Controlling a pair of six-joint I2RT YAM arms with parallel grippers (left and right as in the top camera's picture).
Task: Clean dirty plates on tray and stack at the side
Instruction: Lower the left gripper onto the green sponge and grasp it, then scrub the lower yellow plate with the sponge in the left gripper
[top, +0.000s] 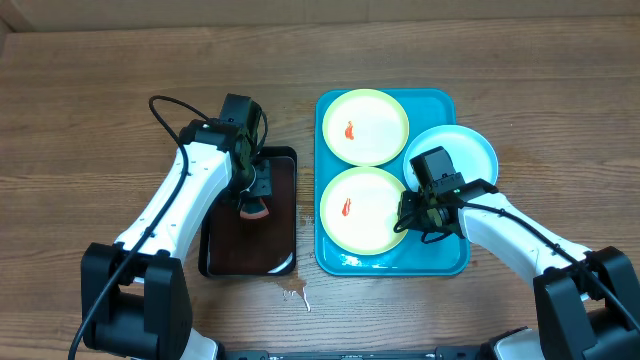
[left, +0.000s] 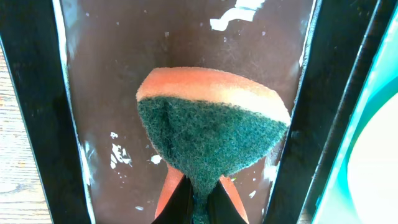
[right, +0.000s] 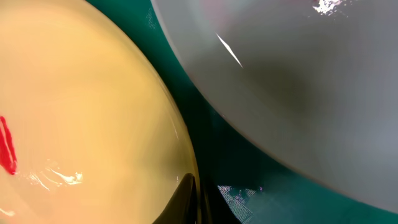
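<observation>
Overhead: three plates (top: 364, 126) sat on the turquoise tray (top: 440, 262), two yellow-green ones smeared red. Left wrist: left fingers (left: 179, 205) clamped a sponge (left: 211, 130) over the black tray (left: 37, 124), probably ready for scrubbing. Right wrist: right fingers (right: 185, 200) closed together on the near yellow plate (right: 81, 112) at its rim, likely to steady it

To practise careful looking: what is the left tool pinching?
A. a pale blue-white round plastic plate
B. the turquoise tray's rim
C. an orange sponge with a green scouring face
C: the left tool is shut on the orange sponge with a green scouring face, over the black rectangular tray.
</observation>
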